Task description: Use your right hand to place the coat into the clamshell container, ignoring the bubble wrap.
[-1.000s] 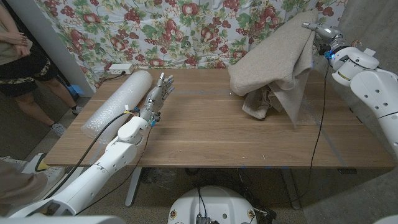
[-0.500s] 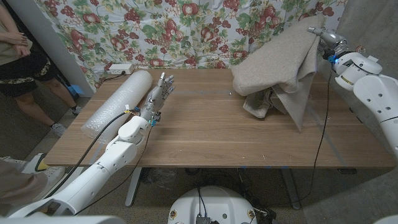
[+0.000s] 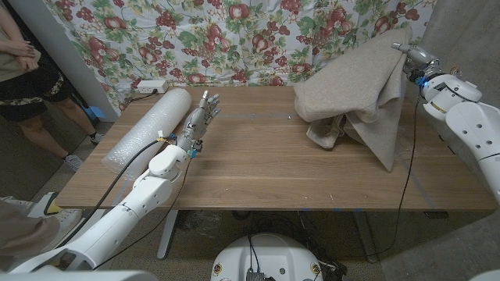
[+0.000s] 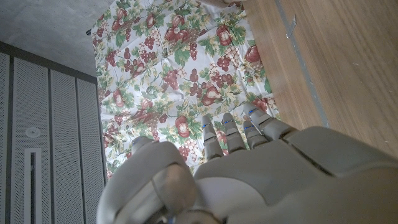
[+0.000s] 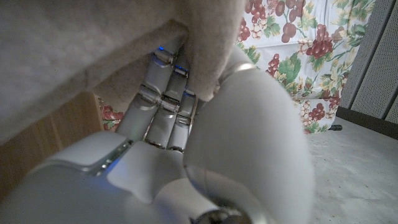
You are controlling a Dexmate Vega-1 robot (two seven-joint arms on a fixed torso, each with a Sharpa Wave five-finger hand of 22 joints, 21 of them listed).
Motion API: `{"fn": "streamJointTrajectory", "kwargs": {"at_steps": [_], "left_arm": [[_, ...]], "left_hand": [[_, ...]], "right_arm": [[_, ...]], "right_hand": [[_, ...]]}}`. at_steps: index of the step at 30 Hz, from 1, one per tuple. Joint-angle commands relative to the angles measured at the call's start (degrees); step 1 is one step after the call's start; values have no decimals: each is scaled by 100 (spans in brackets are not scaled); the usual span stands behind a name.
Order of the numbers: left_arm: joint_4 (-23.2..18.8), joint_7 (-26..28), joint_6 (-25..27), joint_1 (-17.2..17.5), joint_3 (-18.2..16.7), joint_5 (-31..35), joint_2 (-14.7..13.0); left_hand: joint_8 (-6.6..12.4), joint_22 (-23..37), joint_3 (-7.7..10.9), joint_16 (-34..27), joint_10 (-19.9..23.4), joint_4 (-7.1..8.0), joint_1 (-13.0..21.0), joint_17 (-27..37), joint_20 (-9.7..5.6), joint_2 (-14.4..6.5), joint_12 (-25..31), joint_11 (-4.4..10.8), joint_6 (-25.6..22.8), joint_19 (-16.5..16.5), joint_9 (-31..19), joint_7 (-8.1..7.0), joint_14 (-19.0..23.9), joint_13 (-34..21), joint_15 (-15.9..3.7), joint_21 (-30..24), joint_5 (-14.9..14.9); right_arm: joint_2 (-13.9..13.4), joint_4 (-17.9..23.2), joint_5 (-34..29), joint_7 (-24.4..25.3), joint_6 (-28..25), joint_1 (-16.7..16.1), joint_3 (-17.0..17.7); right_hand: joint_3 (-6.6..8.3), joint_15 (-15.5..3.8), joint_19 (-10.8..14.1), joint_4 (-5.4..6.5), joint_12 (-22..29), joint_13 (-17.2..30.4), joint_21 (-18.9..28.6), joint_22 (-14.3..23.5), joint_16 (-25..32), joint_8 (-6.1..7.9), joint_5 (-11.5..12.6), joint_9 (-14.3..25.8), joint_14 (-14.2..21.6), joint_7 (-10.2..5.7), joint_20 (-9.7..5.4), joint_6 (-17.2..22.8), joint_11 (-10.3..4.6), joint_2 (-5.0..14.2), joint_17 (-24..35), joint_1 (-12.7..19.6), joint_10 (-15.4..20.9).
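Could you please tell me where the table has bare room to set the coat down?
The widest bare patch of the table runs between the left hand and the coat, out to the near edge. The left side is crowded by the bubble wrap and left arm. The far right is taken by the coat, lifted by the right hand.

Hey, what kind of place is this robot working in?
Probably a makeshift robot lab or test room: a floral cloth backdrop hung behind a plain wooden table, bare concrete floor, and cables underneath.

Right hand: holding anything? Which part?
The right hand grips the beige fabric coat by its raised upper edge; the rest drapes onto the wooden table.
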State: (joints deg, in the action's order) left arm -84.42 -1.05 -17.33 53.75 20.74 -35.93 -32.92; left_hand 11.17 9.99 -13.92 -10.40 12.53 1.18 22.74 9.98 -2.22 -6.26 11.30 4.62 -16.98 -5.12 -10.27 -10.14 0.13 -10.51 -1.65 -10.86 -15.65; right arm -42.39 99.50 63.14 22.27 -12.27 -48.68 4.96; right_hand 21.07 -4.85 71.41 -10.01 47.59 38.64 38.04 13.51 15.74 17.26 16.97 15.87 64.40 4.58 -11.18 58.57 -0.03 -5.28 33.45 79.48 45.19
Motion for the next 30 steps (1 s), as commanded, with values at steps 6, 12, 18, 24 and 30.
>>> {"fn": "streamJointTrajectory", "kwargs": {"at_steps": [6, 12, 18, 24, 30], "left_arm": [[-8, -55, -10, 4, -2, -12, -26], [-29, -74, -9, 19, -10, -18, -51], [-74, -98, 17, 44, -22, -33, -98], [-74, -144, 38, 33, -26, -44, -132], [-37, -206, 29, -12, -16, -56, -127]], "left_hand": [[3, 21, -6, -24, 49, -20, -48, 22, -365, -3, 49, -9, -50, 4, -32, -6, -25, -18, -387, -45, 14], [11, 21, -6, -25, 84, -20, -50, 22, -365, -4, 61, -15, -73, -3, -32, -17, -21, -19, -384, -47, 15], [20, 21, -7, -27, 98, -21, -53, 22, -364, -3, 64, -2, -104, -10, -32, -20, -17, -20, -389, -49, 16], [21, 21, -8, -28, 123, -21, -55, 22, -367, -2, 72, -4, -113, -13, -32, -31, -14, -21, -390, -50, 16], [21, 21, -10, -29, 126, -20, -59, 22, -365, 1, 71, -11, -121, -16, -32, -27, -10, -21, -390, -50, 17]], "right_arm": [[50, 23, 93, 267, 40, -238, 152], [58, 36, 120, 438, 9, -330, 220], [97, -50, 204, 419, 4, -413, 271], [79, 5, 215, 510, -35, -539, 302], [58, 118, 158, 733, -57, -642, 348]], "right_hand": [[1322, -787, -339, 28, -49, 5, 56, -20, -49, -27, -37, 629, 648, -211, -194, 360, -62, -22, 17, 38, -77], [1311, -787, -450, 34, -61, 40, 50, -38, -78, -75, -87, 619, 568, -231, -194, 313, -64, -4, 19, 34, -150], [1228, -790, -748, 53, -185, -58, -5, -84, -161, -206, -234, 610, 392, -302, -189, 115, -123, 102, -51, 71, -287], [995, -719, -1485, 93, -497, -344, -169, -179, -285, -485, -479, 595, -236, -378, -181, -354, -78, 408, -76, 124, -552], [914, -632, -2116, 152, -593, -378, -306, -239, -497, -537, -551, 603, -1057, -407, -127, -593, -72, 702, -212, -55, -762]]}}
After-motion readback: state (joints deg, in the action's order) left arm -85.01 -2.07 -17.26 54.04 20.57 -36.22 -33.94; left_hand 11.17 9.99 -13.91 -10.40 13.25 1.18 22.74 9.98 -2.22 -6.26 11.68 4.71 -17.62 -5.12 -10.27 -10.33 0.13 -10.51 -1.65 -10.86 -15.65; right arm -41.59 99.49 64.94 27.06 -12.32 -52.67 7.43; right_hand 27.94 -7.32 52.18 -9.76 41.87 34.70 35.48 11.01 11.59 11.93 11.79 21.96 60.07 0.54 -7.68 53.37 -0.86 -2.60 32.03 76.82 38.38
